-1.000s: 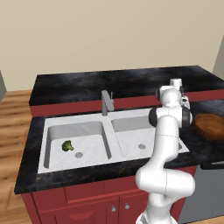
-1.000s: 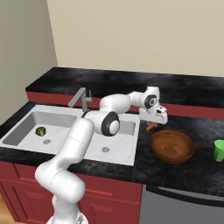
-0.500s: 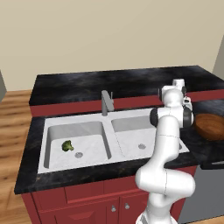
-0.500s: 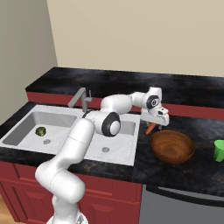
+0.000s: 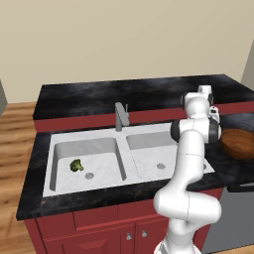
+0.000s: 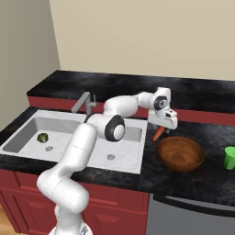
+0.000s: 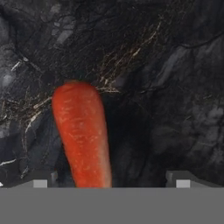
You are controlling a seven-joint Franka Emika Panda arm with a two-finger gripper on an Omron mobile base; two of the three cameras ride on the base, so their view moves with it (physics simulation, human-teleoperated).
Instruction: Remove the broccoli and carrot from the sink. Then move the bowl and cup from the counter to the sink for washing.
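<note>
Gripper (image 6: 161,130) jaws spread wide, carrot (image 7: 82,133) loose between; light, stiff, smooth, best pinched mid-body

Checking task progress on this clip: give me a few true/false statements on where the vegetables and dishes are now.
1. The broccoli lies in the sink's left basin. True.
2. The carrot lies in the right basin. False: it lies under the gripper, on the counter.
3. The bowl sits in the sink. False: it stands on the counter, right of the sink.
4. The cup stands on the counter beyond the bowl. True.
5. The carrot rests inside the bowl. False: it is beside the bowl's rim, outside it.
</note>
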